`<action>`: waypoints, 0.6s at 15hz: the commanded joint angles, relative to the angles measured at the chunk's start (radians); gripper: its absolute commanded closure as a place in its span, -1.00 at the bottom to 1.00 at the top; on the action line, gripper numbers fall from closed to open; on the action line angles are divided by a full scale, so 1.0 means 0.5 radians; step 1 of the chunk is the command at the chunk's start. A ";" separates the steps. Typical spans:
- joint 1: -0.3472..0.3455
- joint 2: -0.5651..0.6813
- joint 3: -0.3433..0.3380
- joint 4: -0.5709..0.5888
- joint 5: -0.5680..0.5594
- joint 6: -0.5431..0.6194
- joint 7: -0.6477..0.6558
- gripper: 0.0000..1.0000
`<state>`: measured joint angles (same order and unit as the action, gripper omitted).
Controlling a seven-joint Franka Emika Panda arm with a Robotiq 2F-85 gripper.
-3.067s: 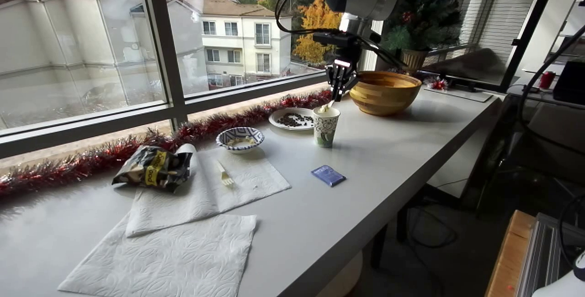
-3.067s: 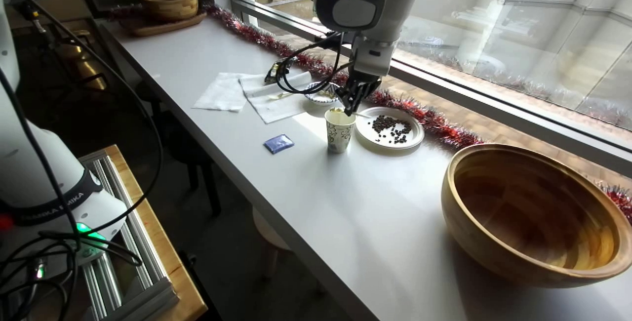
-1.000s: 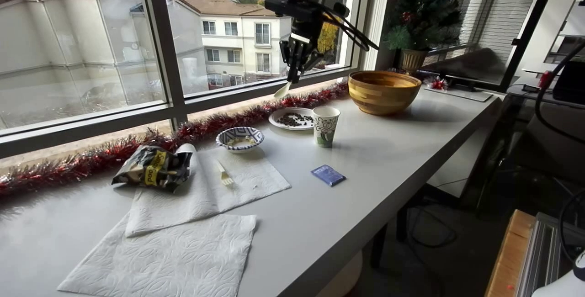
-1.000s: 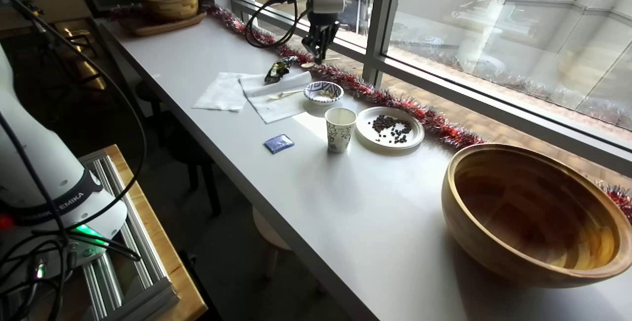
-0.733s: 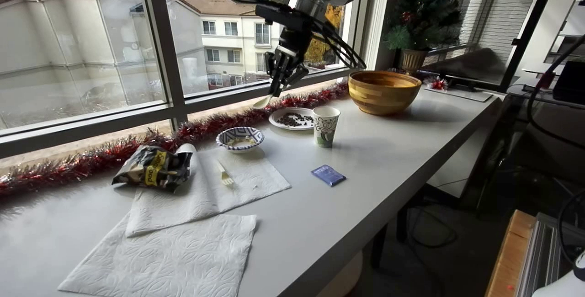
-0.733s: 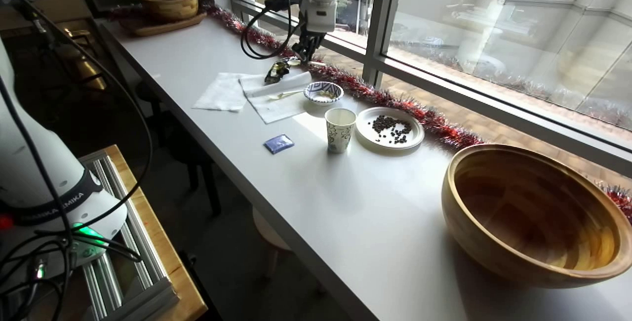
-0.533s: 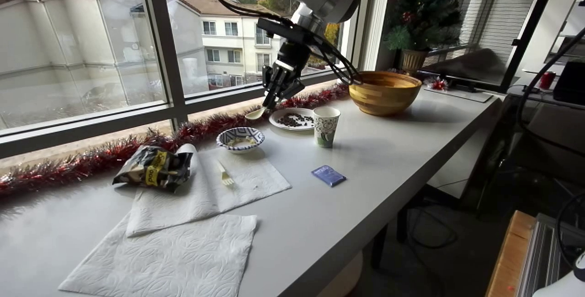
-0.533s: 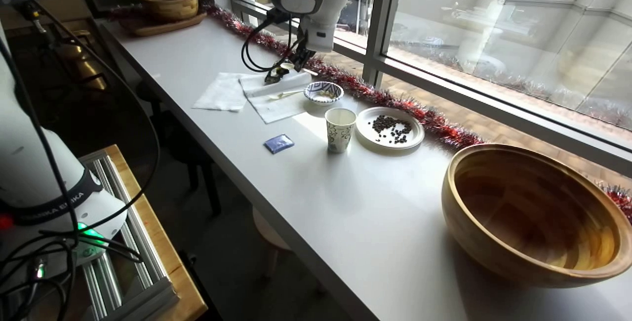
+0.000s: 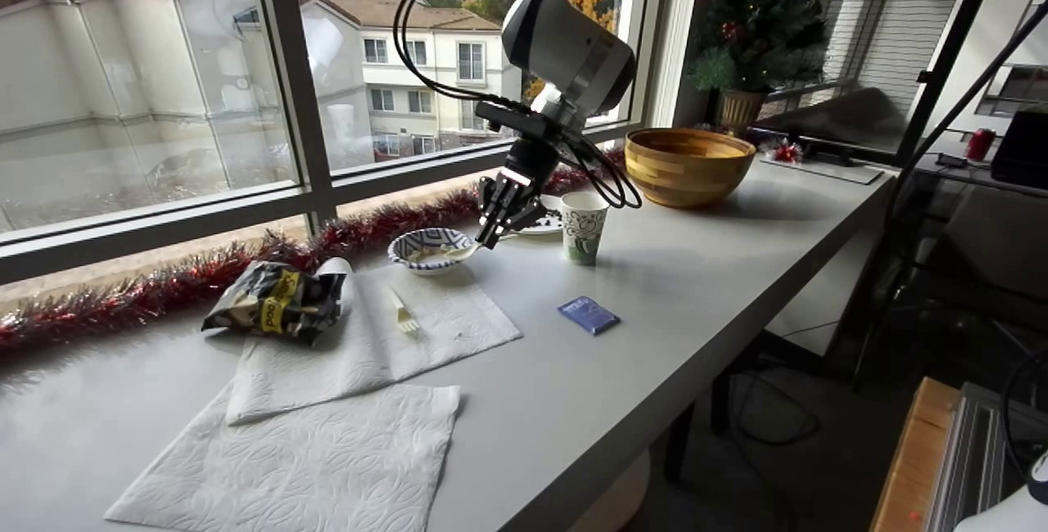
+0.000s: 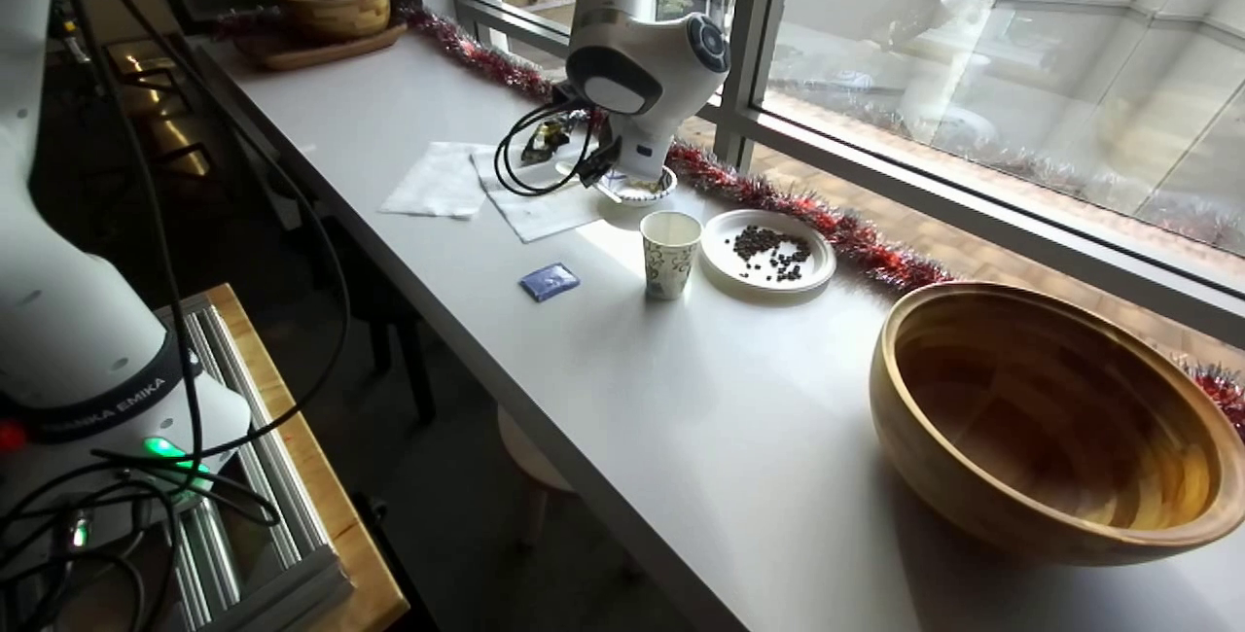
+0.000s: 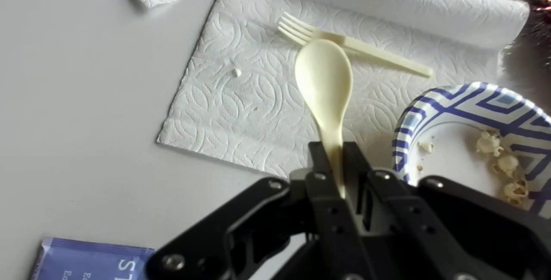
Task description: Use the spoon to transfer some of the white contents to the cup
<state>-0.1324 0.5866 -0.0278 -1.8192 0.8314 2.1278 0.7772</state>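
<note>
My gripper is shut on the handle of the pale cream spoon. It also shows at the handle in the wrist view. The spoon's scoop looks empty in the wrist view. In an exterior view the spoon is tilted down, its scoop at the right rim of the small patterned bowl; touching or apart, I cannot tell. The white contents, a few popcorn-like pieces, lie inside that bowl. The patterned paper cup stands upright, also in an exterior view; its bottom inside is hidden.
A plate of dark beans stands beside the cup. A fork lies on the napkin by the bowl. A blue packet, a black snack bag and a large wooden bowl are nearby. Tinsel lines the window.
About three seconds ago the spoon was at the cup's rim with white pieces showing. My gripper then moved away from the cup and has come down with the empty spoon to the patterned bowl.
</note>
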 commanded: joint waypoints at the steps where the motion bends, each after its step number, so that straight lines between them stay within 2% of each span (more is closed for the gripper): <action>1: 0.028 0.193 -0.018 0.168 0.025 -0.068 -0.021 0.93; 9: 0.085 0.418 -0.037 0.329 -0.037 -0.046 0.001 0.93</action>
<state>-0.1015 0.7539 -0.0295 -1.7099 0.8272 2.1251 0.7771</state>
